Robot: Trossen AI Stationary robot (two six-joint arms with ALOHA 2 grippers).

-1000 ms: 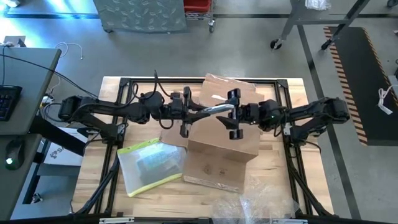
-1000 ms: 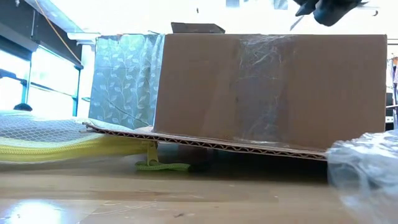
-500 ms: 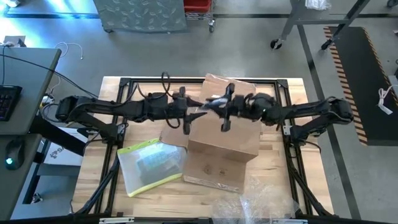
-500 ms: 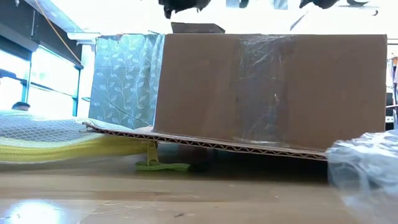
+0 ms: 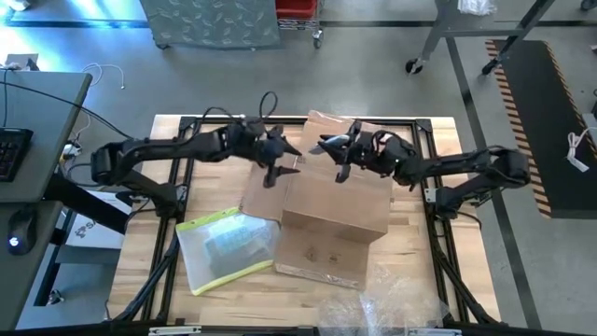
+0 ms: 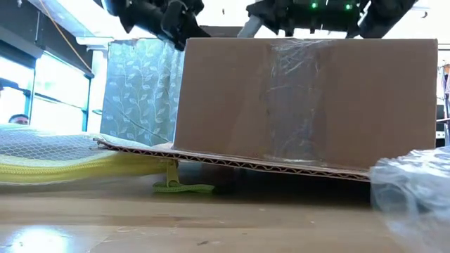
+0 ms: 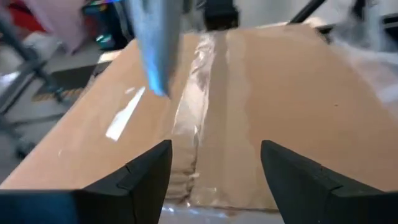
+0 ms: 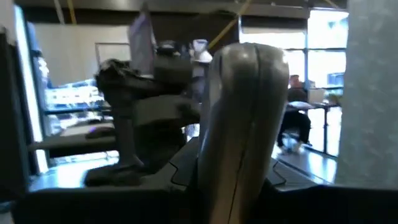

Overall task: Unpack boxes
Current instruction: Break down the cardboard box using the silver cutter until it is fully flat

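Left gripper [image 5: 271, 161] released; carton [image 5: 331, 210] lies lengthwise front-to-back.

You have a light wooden table [image 5: 410, 238] with a black frame around its edge. On it sit the brown cardboard box [image 5: 331, 210] in the middle, a clear sleeve with a yellow edge [image 5: 224, 247] beside it, and crinkly clear film [image 5: 396, 313] near the front edge.

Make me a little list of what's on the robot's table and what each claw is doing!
big thing: cardboard box, taped along its top
left of the box: clear sleeve with yellow edge
front edge of table: crinkly plastic film
left gripper: open, empty, over the box's taped seam
right gripper: shut on a silvery tool, above the box's far end
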